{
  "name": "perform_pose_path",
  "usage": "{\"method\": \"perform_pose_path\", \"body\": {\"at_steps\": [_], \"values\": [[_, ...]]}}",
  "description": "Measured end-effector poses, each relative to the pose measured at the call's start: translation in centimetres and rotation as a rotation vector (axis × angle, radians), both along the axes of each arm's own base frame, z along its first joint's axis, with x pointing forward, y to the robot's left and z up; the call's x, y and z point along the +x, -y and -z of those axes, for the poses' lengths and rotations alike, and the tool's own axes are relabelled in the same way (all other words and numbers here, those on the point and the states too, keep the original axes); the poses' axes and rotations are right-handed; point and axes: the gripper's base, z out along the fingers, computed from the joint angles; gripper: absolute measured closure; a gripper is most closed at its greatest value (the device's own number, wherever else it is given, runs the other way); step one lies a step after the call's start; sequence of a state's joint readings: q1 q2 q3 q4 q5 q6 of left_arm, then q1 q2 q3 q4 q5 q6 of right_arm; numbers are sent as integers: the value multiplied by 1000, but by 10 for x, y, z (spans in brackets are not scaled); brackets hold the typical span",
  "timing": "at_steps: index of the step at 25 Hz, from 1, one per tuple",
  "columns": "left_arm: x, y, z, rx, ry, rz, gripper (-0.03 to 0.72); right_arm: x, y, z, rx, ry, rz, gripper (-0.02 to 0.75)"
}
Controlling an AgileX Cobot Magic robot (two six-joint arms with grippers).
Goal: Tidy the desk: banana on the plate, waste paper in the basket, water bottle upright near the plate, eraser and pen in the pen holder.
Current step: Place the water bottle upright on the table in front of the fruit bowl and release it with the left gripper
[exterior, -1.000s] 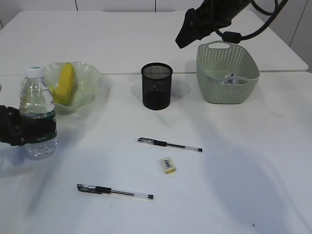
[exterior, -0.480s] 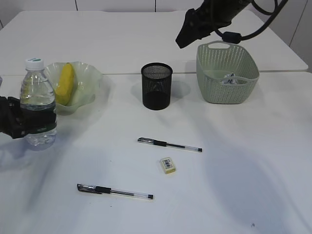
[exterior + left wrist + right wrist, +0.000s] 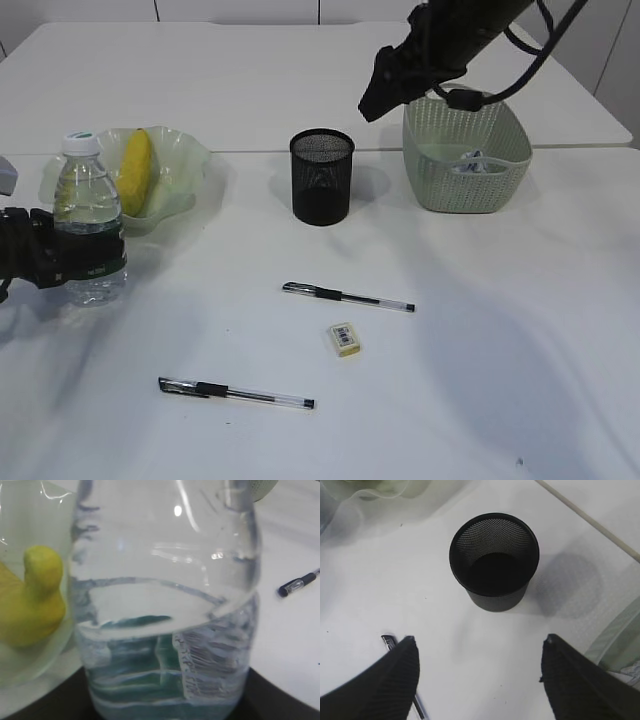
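Upright, clear water bottle [image 3: 89, 220], white-capped, dark green label, part-filled.

The left gripper [image 3: 60, 258] sits low at the nine o'clock edge of the exterior view, its jaws clamped around the water bottle [image 3: 90, 225], which stands upright. The right gripper [image 3: 479, 680] hangs high at one o'clock, arm slanting down from the upper right, jaws spread wide and empty.

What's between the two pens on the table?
The little eraser lies between the upper pen and the lower pen, touching neither, seen in the exterior view.
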State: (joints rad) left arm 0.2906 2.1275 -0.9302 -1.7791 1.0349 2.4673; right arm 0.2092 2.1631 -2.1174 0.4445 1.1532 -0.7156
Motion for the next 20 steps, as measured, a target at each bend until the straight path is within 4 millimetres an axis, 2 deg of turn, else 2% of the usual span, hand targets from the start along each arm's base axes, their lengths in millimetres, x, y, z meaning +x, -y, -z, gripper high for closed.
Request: {"method": "perform_pose_path", "body": {"at_steps": [10,20], "values": [[0,3,-3,-38,27,25,330,6,-1,9,1,11,15,177],[0,3,-3,54,135,82,330,7,-1,9,3,18,19,177]]}}
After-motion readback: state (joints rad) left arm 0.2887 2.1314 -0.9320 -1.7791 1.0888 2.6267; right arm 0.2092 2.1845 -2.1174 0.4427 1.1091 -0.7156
